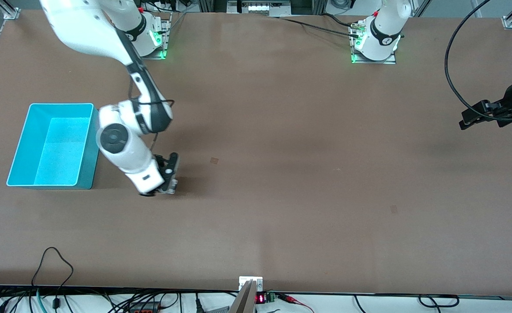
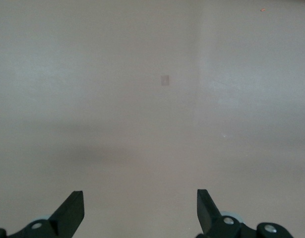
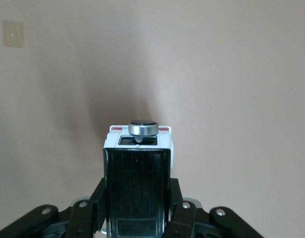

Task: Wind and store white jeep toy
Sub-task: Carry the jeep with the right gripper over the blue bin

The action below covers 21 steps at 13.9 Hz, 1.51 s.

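The white jeep toy (image 3: 137,148) has a black ribbed roof and a round silver spare wheel on its end. My right gripper (image 3: 137,194) is shut on it, one black finger (image 3: 98,198) pressed against each side. In the front view my right gripper (image 1: 169,174) is low over the brown table, beside the turquoise bin (image 1: 60,104) on its side toward the table's middle, and the hand hides most of the toy. My left gripper (image 1: 468,121) waits open at the left arm's end of the table. Nothing lies between its fingers (image 2: 73,210).
The turquoise bin stands open-topped at the right arm's end of the table with nothing showing in it. Two small tape squares (image 1: 214,160) mark the table. Cables hang along the table edge nearest the front camera.
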Each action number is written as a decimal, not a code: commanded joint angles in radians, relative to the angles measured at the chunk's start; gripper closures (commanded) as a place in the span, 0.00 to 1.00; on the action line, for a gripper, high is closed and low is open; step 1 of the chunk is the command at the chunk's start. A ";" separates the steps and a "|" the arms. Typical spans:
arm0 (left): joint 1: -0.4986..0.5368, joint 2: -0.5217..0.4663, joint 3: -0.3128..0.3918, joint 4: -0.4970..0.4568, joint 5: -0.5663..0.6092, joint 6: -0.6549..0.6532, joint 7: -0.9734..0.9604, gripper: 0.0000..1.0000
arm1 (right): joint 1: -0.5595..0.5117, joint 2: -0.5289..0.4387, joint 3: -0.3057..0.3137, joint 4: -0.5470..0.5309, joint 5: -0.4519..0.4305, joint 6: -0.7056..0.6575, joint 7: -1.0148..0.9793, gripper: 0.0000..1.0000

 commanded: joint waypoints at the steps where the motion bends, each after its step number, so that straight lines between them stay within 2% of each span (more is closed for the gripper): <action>1: 0.009 -0.018 0.001 -0.009 -0.009 -0.009 0.020 0.00 | -0.077 -0.148 0.000 -0.101 -0.005 -0.035 0.078 1.00; 5: 0.007 -0.018 -0.001 -0.008 -0.009 -0.011 0.020 0.00 | -0.211 -0.268 -0.023 -0.179 -0.006 -0.101 0.248 1.00; 10: 0.007 -0.017 -0.001 -0.006 -0.009 -0.008 0.020 0.00 | -0.362 -0.284 -0.063 -0.193 -0.006 -0.182 0.379 1.00; 15: 0.007 -0.017 -0.001 -0.008 -0.011 -0.011 0.020 0.00 | -0.370 -0.248 -0.173 -0.213 -0.005 -0.173 0.571 1.00; 19: -0.002 -0.018 -0.004 -0.005 -0.011 -0.011 0.020 0.00 | -0.373 -0.189 -0.184 -0.225 -0.005 -0.152 0.744 1.00; 21: 0.000 -0.018 -0.002 -0.005 -0.011 -0.009 0.020 0.00 | -0.384 -0.179 -0.192 -0.277 -0.008 -0.063 0.741 1.00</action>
